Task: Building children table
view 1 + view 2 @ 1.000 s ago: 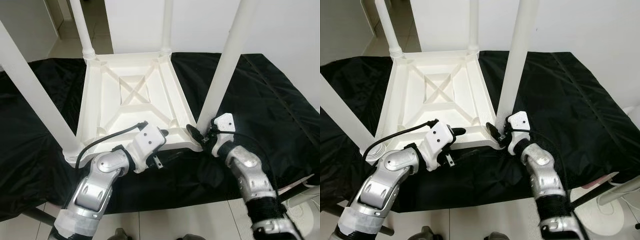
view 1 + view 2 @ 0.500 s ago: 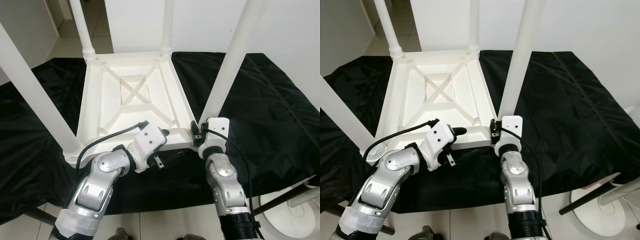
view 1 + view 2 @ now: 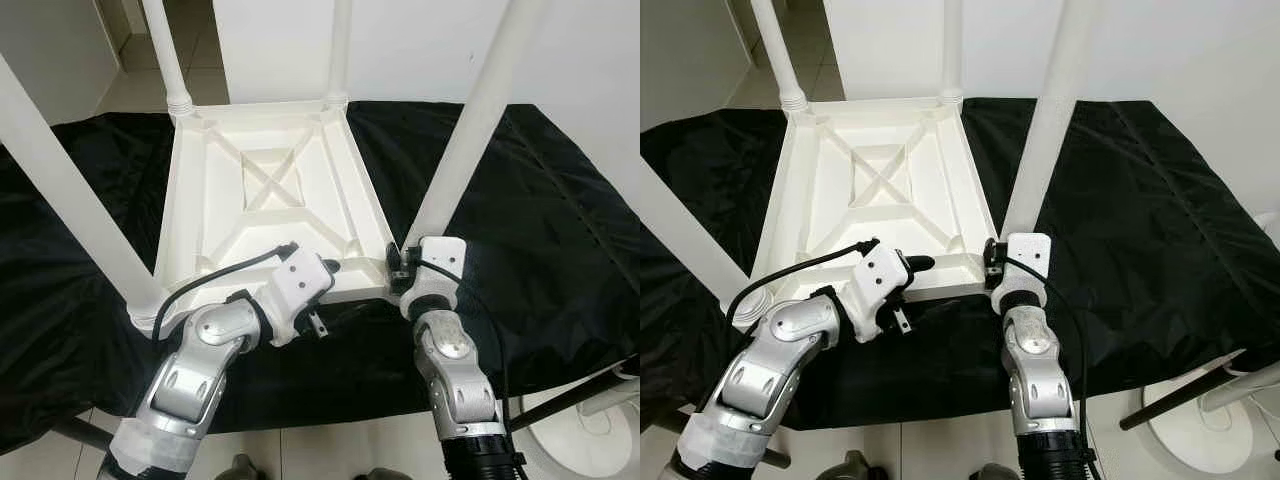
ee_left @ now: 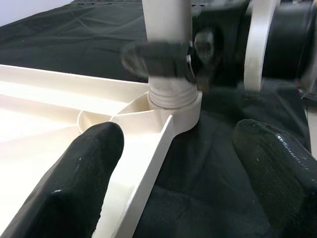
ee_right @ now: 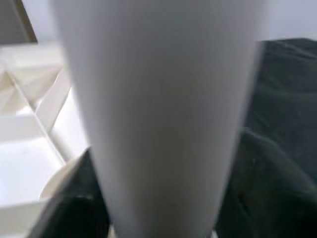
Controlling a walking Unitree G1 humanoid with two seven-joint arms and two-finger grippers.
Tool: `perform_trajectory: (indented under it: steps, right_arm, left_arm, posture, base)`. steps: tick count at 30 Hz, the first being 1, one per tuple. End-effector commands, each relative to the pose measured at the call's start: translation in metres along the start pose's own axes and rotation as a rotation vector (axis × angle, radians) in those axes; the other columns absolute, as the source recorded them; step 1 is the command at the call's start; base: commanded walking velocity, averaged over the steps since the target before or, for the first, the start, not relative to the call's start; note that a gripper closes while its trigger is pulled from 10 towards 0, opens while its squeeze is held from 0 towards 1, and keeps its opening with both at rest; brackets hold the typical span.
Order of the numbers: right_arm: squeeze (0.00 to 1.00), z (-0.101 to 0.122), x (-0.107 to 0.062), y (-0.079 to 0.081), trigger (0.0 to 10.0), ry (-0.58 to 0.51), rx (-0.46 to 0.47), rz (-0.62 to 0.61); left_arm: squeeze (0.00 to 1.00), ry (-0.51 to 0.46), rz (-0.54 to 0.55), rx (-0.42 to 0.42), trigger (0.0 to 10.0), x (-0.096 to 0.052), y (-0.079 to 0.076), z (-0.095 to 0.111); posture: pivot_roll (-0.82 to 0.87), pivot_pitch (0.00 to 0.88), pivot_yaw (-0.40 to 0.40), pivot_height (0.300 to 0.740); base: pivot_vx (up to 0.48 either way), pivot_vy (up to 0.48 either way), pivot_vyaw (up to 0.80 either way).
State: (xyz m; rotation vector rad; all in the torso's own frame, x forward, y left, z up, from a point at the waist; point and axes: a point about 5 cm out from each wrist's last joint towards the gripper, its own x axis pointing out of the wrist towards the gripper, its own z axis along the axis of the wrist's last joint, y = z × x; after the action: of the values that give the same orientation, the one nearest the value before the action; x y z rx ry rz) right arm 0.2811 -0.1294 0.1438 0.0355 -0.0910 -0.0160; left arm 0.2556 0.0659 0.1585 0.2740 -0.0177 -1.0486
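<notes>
While our right gripper (image 3: 992,268) clamps the stiff, smooth leg (image 3: 460,150) low (likely slippery), our left gripper (image 4: 173,163) stands open beside the table (image 3: 262,190) rim.

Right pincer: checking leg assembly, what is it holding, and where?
The right pincer grips the near-right table leg at its base, just above the socket.

table (image 3: 262,190) – white plastic, smooth, slightly glossy | cloth (image 3: 520,200) – black, creased, faint sheen | arms – silver metal
</notes>
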Motion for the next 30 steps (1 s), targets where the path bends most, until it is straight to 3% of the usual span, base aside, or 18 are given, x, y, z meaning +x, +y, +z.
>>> perform_trajectory:
  steps: [1, 3, 6, 9, 12, 13, 20, 30]
  right_arm:
    - [1.0, 0.003, -0.002, -0.002, 10.0, -0.02, 0.026, 0.035]
    - [1.0, 0.003, -0.002, -0.002, 10.0, -0.02, 0.026, 0.035]
    - [1.0, 0.004, -0.004, -0.019, 10.0, -0.019, 0.034, 0.162]
    - [1.0, 0.004, -0.004, -0.023, 10.0, -0.018, 0.025, 0.179]
    - [1.0, 0.0, -0.001, -0.031, 10.0, -0.01, -0.003, 0.279]
    - [0.0, -0.002, -0.001, -0.033, 10.0, 0.0, -0.007, 0.365]
    - [0.0, -0.006, 0.016, -0.046, 10.0, 0.036, -0.123, 0.521]
    - [0.0, -0.008, 0.039, -0.035, 9.9, 0.069, -0.172, 0.687]
  left_arm:
    - [0.0, -0.006, 0.049, 0.002, 10.0, 0.002, 0.004, 0.004]
    - [0.0, -0.006, 0.049, 0.002, 10.0, 0.002, 0.004, 0.004]
    - [0.0, -0.007, 0.057, 0.004, 10.0, 0.001, 0.006, 0.004]
    - [0.0, -0.008, 0.057, 0.004, 10.0, 0.001, 0.006, 0.005]
    - [0.0, -0.01, 0.053, 0.006, 10.0, 0.003, 0.007, 0.005]
    - [0.0, -0.012, 0.051, 0.007, 10.0, 0.004, 0.007, 0.006]
    - [0.0, -0.014, 0.051, 0.009, 10.0, 0.005, 0.008, 0.007]
    - [0.0, -0.022, 0.057, 0.014, 10.0, 0.007, 0.011, 0.01]
  posture:
    - [-0.1, 0.007, 0.035, 0.74]
    - [-0.1, 0.007, 0.035, 0.74]
    - [-0.11, 0.011, 0.043, 0.74]
    - [-0.11, 0.012, 0.044, 0.74]
    - [-0.12, 0.015, 0.046, 0.74]
    - [-0.11, 0.016, 0.047, 0.74]
    - [-0.11, 0.014, 0.05, 0.74]
    - [-0.1, 0.004, 0.049, 0.74]
  base:
    - [0.0, 0.0, 0.0]
    - [0.0, 0.0, 0.0]
    - [0.0, 0.0, 0.0]
    - [0.0, 0.0, 0.0]
    - [0.0, 0.0, 0.0]
    - [0.0, 0.0, 0.0]
    - [0.0, 0.0, 0.0]
    - [0.0, 0.0, 0.0]
